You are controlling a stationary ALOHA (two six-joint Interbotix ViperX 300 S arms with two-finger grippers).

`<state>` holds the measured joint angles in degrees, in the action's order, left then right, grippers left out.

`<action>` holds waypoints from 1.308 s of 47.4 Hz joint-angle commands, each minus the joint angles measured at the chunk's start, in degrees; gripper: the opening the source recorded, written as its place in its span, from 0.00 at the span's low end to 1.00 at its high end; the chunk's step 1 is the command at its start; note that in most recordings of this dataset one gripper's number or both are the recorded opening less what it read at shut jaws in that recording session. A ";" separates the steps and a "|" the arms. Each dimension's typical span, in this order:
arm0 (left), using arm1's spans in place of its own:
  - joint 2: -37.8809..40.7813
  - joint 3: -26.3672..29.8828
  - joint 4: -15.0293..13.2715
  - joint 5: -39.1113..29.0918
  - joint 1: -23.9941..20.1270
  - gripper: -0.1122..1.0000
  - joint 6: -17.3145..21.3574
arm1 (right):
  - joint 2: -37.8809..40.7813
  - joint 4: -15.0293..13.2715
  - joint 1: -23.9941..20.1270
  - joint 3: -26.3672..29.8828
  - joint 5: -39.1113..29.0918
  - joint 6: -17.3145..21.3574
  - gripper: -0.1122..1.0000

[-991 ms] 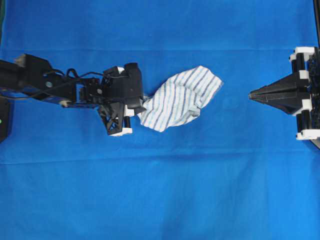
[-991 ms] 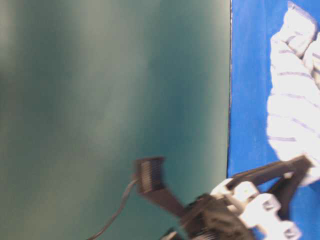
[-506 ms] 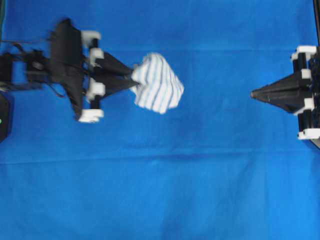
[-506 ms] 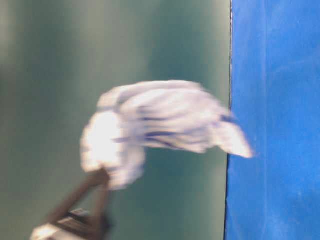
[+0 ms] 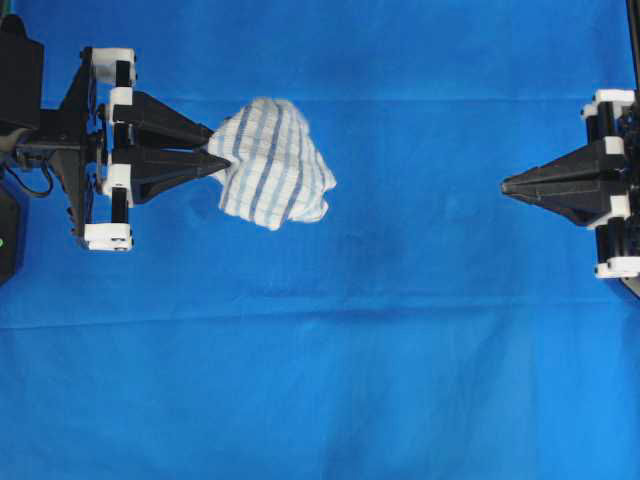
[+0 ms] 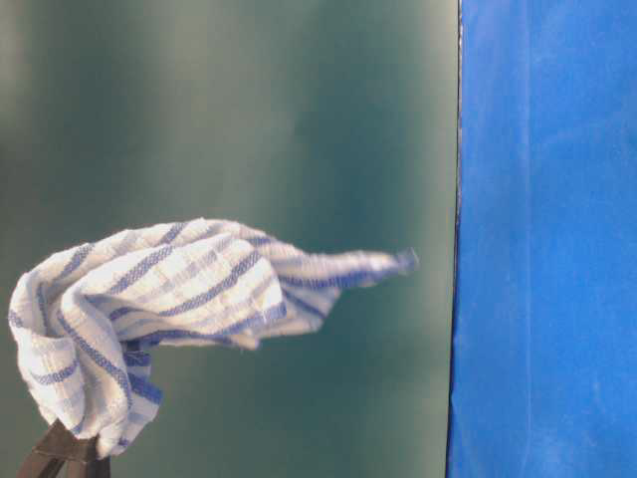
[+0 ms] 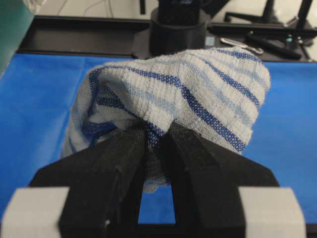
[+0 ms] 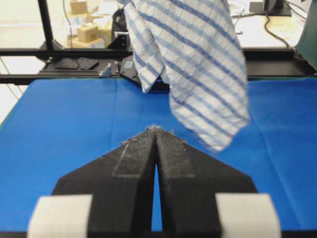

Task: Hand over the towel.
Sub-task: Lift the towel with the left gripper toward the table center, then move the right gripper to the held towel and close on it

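Observation:
The towel (image 5: 270, 162), white with blue stripes, hangs in the air at the left of the overhead view, pinched at one end by my left gripper (image 5: 216, 154). In the left wrist view the towel (image 7: 198, 94) bunches over the two black fingers (image 7: 124, 153), which are shut on a fold of it. In the table-level view the towel (image 6: 159, 299) droops clear of the surface. My right gripper (image 5: 506, 185) stays at the far right, shut and empty, its tips pointing toward the towel (image 8: 193, 64), which hangs well ahead of it.
A large plain blue cloth (image 5: 330, 360) covers the whole table. A black arm base (image 7: 178, 29) and stands sit beyond the table's far edge in the left wrist view. A green wall (image 6: 249, 129) backs the table-level view.
My left gripper has lifted the towel off the blue cloth, swung round level and drawn back to the left. The towel now hangs off the surface. The right gripper has not moved.

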<state>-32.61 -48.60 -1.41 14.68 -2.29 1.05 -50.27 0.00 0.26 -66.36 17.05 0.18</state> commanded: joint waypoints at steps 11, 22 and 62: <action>-0.09 0.97 0.00 0.53 0.26 0.19 0.00 | 2.72 0.18 0.18 2.29 2.90 0.09 0.15; 0.18 1.14 0.00 0.53 0.26 0.19 0.00 | 10.11 0.88 0.97 5.19 10.55 0.00 0.72; 0.35 0.44 0.00 0.44 0.26 0.19 0.00 | 46.49 0.09 2.20 35.95 6.94 -2.55 0.76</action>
<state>-31.90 -48.69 -1.41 14.68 -2.20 1.05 -3.78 0.18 2.46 -33.05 24.26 -2.37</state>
